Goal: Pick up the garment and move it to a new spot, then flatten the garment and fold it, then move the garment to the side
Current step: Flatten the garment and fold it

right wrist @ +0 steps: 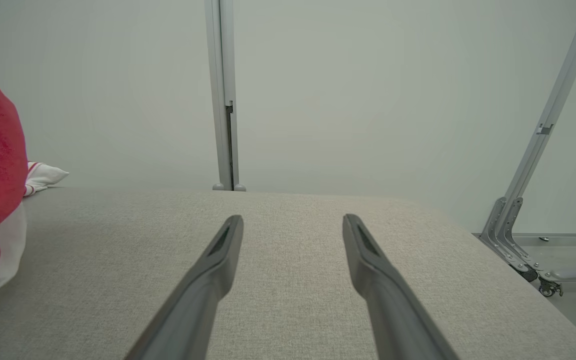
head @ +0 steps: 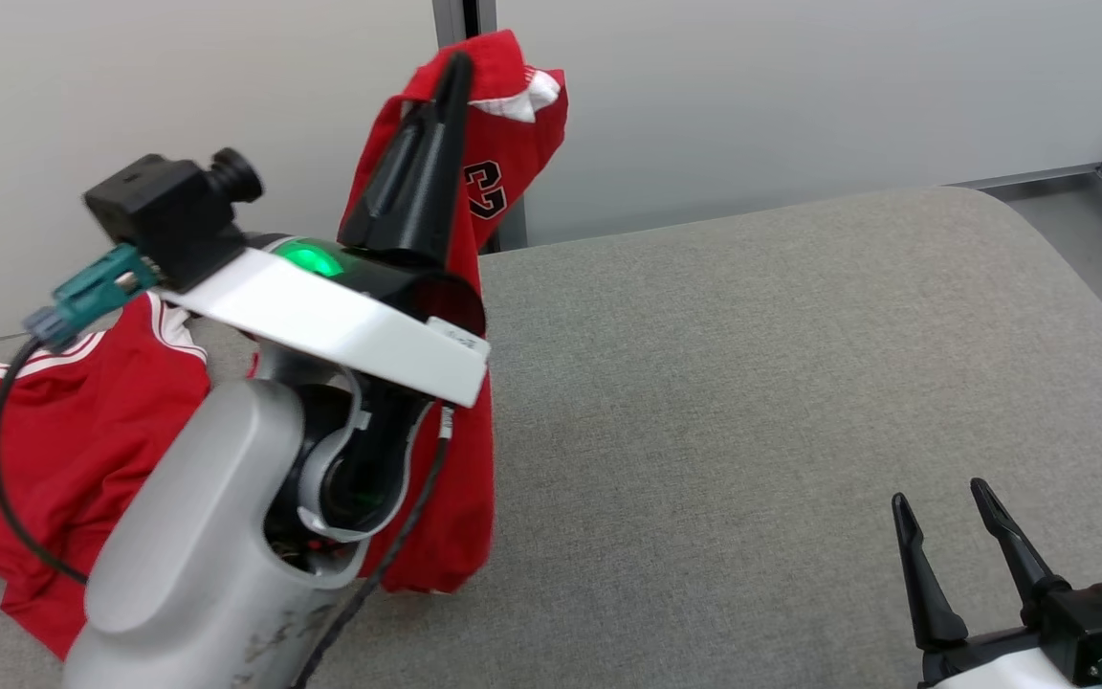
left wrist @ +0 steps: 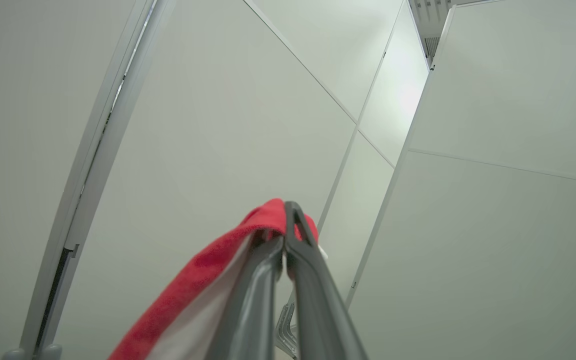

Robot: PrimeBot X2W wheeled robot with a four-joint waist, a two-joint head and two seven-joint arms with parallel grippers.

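Garment (head: pixel 513 134) hangs pinched in left gripper (head: pixel 458 65), cushion (head: pixel 752 383) stretching rightward

Looks like a robotics lab or test cell, tbh. The space is boxed in by plain pale partition panels (right wrist: pixel 368 90), which are joined by slim metal posts (right wrist: pixel 223 100). A big work table (head: pixel 800 383) padded in grey fabric is set close in front of them. Off to the side, an angled metal brace (right wrist: pixel 543 150) bolted to a frame on a caster (right wrist: pixel 548 289) can be seen on a smooth grey floor (head: pixel 1077 215).
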